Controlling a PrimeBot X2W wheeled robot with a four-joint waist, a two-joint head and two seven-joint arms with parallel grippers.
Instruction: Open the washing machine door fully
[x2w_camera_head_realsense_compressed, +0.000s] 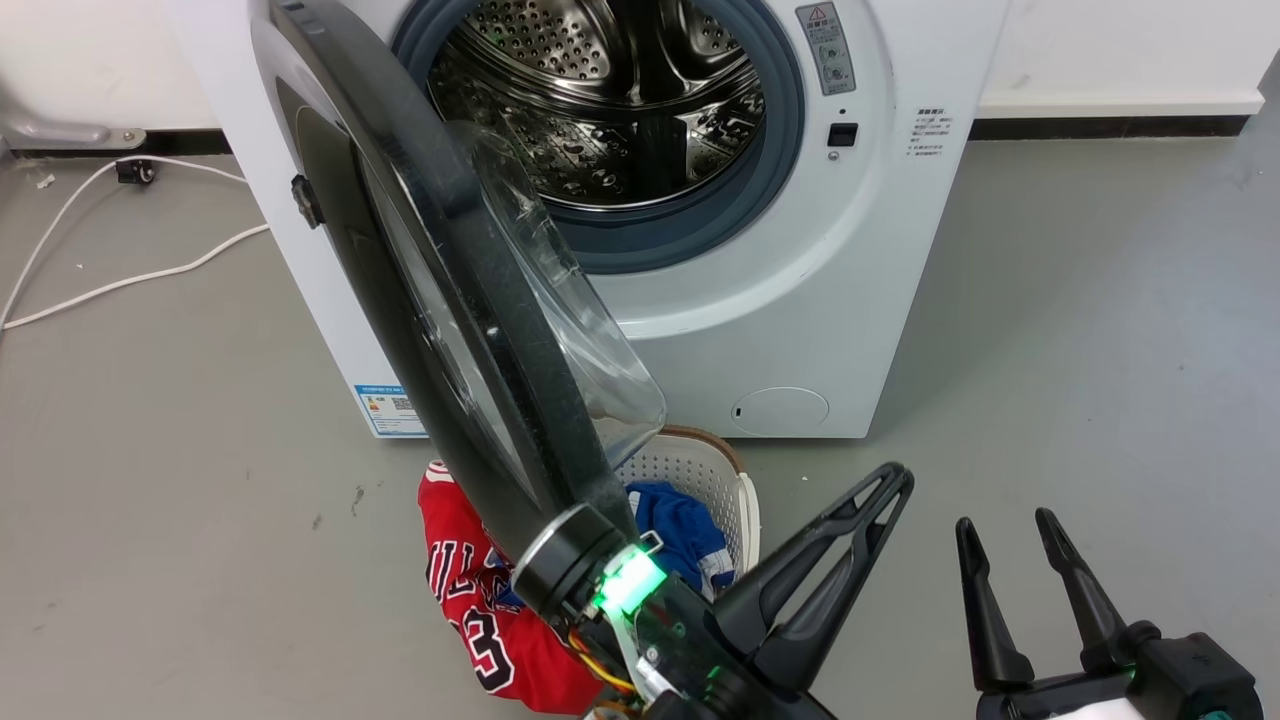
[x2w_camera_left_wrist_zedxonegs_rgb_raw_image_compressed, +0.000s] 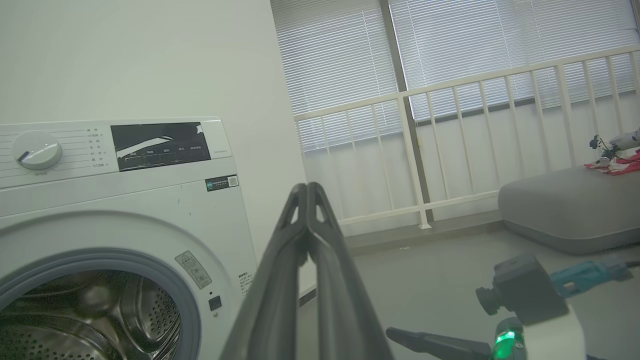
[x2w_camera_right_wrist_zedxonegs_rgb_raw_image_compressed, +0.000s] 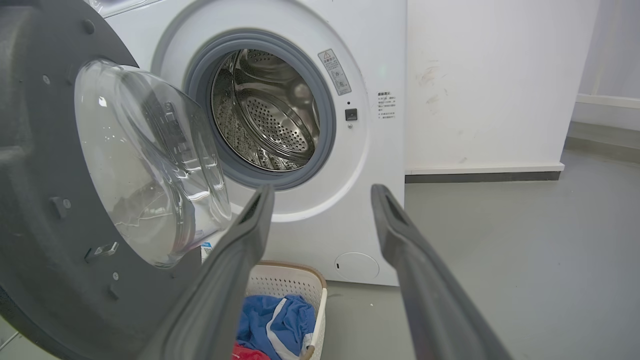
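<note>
A grey floor (x2w_camera_head_realsense_compressed: 1050, 350) runs to a white wall (x2w_camera_right_wrist_zedxonegs_rgb_raw_image_compressed: 490, 75), where the washing machine (x2w_camera_head_realsense_compressed: 800, 300) stands. Its door (x2w_camera_head_realsense_compressed: 500, 330) is swung out on the left hinge, edge-on above a white basket (x2w_camera_head_realsense_compressed: 700, 470) of clothes. A red jersey (x2w_camera_head_realsense_compressed: 470, 600) shows a black "3". The blue label (x2w_camera_head_realsense_compressed: 390, 410) and warning sticker (x2w_camera_head_realsense_compressed: 825, 45) are too small to read. The left wrist view adds the dial (x2w_camera_left_wrist_zedxonegs_rgb_raw_image_compressed: 36, 150), a white railing (x2w_camera_left_wrist_zedxonegs_rgb_raw_image_compressed: 450, 100) and blinds (x2w_camera_left_wrist_zedxonegs_rgb_raw_image_compressed: 500, 40). The left gripper (x2w_camera_head_realsense_compressed: 885, 485) is clenched on nothing. The right gripper (x2w_camera_head_realsense_compressed: 1005, 525) is released, fingers spread.
</note>
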